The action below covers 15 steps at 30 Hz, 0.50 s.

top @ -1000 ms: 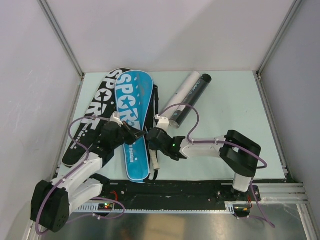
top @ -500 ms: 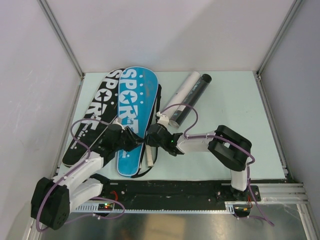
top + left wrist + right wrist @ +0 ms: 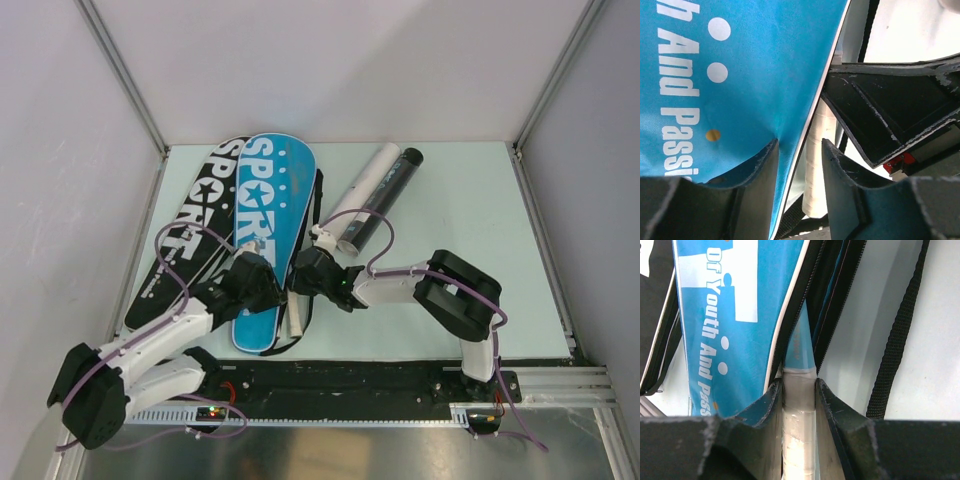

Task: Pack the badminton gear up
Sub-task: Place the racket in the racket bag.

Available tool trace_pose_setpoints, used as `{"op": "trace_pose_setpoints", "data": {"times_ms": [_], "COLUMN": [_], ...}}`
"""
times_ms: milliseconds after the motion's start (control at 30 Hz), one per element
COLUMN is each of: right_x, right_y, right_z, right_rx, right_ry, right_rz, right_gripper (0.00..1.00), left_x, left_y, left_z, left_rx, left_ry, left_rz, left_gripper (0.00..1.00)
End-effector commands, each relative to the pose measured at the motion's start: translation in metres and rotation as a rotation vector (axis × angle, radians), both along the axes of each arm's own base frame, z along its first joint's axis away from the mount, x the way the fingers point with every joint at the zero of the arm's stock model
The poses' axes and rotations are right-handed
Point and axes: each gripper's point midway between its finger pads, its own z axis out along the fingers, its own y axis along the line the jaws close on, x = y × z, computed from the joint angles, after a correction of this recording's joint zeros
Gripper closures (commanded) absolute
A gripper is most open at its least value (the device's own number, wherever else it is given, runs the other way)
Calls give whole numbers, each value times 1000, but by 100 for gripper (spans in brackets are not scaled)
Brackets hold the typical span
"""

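Your right gripper (image 3: 799, 386) is clamped on the white taped racket handle (image 3: 799, 435), which sticks out of the unzipped edge of the blue SPORT cover (image 3: 268, 225). Your left gripper (image 3: 799, 150) sits at that same edge, jaws apart. The black cover (image 3: 190, 240) lies alongside, overlapped by the blue one. The white tube (image 3: 362, 188) and black tube (image 3: 385, 200) rest side by side farther back on the table (image 3: 460, 230).

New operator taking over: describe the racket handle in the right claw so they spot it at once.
Find the bright-blue racket-shaped fabric cover printed SPORT, left of centre. At its narrow near end, a white tape-wrapped racket handle sticks out of the open zipper, pinched in the right claw. Unlike the smooth white tube farther back, it is thin and tape-wound.
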Motion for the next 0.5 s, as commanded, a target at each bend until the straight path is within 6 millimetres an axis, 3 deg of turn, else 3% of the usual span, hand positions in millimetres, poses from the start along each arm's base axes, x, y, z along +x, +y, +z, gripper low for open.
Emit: {"op": "trace_pose_setpoints", "data": {"times_ms": [0, 167, 233, 367, 467], "right_x": [0, -5, -8, -23, -34], "right_y": [26, 28, 28, 27, 19], "right_z": [31, 28, 30, 40, 41], "right_rx": [145, 177, 189, 201, 192], "right_ry": [-6, 50, 66, 105, 142], "right_rz": [42, 79, 107, 188, 230], "right_gripper": [73, 64, 60, 53, 50], "left_x": [-4, -5, -6, -6, -5], "left_y": [28, 29, 25, 19, 14], "left_z": [-8, -13, -14, -12, -5], "left_rx": [219, 293, 299, 289, 250], "left_ry": [1, 28, 33, 37, 20], "left_rz": [-1, -17, -28, -38, -28], "left_gripper": [55, 63, 70, 94, 99]}}
